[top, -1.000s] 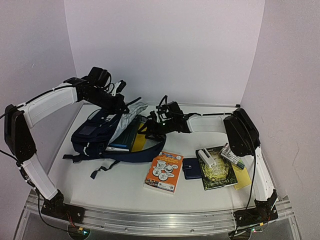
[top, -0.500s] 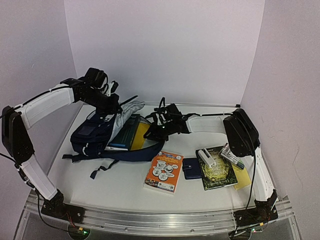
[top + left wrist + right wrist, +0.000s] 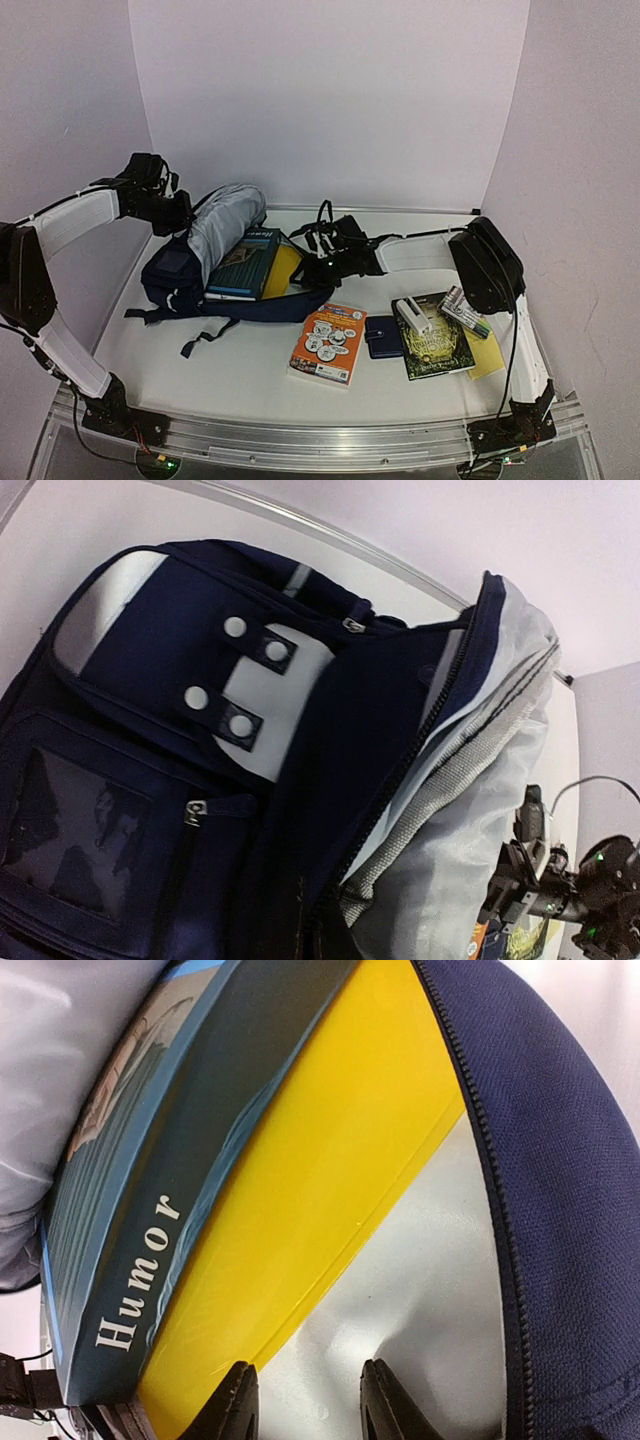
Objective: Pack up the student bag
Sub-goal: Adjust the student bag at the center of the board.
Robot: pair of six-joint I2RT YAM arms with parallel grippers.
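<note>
Bag (image 3: 170, 278) lies at 10 o'clock on the table (image 3: 200, 370), mouth open toward 3. Left claw (image 3: 178, 213) is pressed together on the bag's top flap and holds it up, grey lining out. Right claw (image 3: 308, 1402) sits at the mouth with its fingers spread over the lining, pinching nothing I can see.

In the bag: a teal book (image 3: 150, 1260), spine reads "Humor", flat against a yellow folder (image 3: 330, 1160). The bag front has a white patch with snap dots.

Out on the table, an orange book (image 3: 327, 343) is at 5 o'clock of the mouth. The wallet (image 3: 381, 336) is just beside it at 3, then a green book (image 3: 437, 350). Cover print there is too small to read.
</note>
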